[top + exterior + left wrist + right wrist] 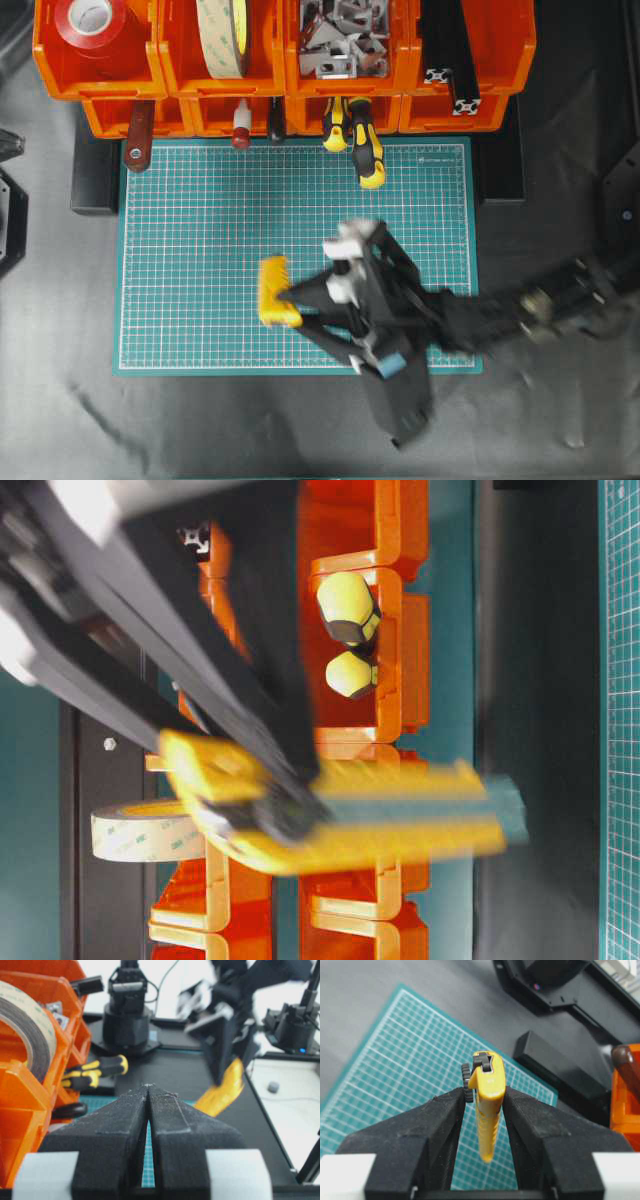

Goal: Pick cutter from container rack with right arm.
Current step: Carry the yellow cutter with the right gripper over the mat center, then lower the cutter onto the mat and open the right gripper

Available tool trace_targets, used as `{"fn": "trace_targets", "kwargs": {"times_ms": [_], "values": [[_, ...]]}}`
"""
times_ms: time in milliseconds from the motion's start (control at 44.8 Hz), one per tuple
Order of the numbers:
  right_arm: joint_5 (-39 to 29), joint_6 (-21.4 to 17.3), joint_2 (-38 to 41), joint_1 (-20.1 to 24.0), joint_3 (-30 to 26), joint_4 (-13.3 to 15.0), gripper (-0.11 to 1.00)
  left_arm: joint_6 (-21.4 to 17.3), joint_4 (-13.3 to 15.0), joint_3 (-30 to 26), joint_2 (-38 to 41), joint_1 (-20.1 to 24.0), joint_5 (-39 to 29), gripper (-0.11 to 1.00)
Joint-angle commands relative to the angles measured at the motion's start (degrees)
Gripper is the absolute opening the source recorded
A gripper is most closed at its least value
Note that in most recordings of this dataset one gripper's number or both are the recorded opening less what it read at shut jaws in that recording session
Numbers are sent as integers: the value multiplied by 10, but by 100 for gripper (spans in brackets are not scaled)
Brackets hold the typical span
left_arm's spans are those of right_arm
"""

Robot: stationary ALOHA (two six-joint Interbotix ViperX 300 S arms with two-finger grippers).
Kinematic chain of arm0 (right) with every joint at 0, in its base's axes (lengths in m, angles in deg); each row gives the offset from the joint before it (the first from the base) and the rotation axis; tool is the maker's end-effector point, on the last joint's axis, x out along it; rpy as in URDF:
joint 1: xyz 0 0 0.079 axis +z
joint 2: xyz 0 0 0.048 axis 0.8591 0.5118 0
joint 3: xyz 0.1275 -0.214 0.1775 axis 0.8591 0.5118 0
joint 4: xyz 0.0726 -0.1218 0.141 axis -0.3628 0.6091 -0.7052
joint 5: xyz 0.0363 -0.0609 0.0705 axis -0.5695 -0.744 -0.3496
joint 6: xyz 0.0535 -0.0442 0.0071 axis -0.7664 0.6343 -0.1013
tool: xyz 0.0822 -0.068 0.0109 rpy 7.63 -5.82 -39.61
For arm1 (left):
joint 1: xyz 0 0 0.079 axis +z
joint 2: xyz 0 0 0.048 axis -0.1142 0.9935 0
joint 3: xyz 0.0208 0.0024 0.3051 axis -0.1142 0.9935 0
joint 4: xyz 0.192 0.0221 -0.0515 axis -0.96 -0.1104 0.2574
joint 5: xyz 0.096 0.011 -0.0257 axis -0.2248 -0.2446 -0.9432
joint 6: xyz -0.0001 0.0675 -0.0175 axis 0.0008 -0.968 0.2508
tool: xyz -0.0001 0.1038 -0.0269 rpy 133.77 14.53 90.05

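Right gripper [485,1105] clamped on cutter [487,1110], blurred mid-frame overhead. Blade tip hidden. Left gripper [148,1091] closed, empty.

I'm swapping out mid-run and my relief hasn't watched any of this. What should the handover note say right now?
Right gripper: shut on the cutter, held above the green mat.
Left gripper: shut, empty, pointing along the mat beside the container rack.
Done: cutter is out of the rack and in the right arm's grip; the arm shows motion blur.
Left: nothing of the pick itself. Watch the grip, since the cutter is pinched between the fingertips only.
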Motion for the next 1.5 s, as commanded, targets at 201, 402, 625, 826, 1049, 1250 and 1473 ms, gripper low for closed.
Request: {"fn": "trace_targets", "kwargs": {"times_ms": [201,402,625,826,1049,1250,1473], "values": [[89,-1,55,-62,4,45,27,-3,-3,-15,7,0,24,1],[98,-1,77,-81,5,55,27,-4,-3,-12,11,2,23,1],[113,-1,84,-105,19,55,27,2,-3,-9,18,0,25,1],[120,-2,83,-113,45,51,27,2,-3,-10,16,10,23,1],[123,-3,76,-113,64,42,27,5,-3,-6,22,11,22,1],[131,-6,70,-108,76,31,27,6,-3,-5,24,10,22,1],[166,-11,65,-106,98,11,27,11,-3,-7,20,10,7,1]]}}
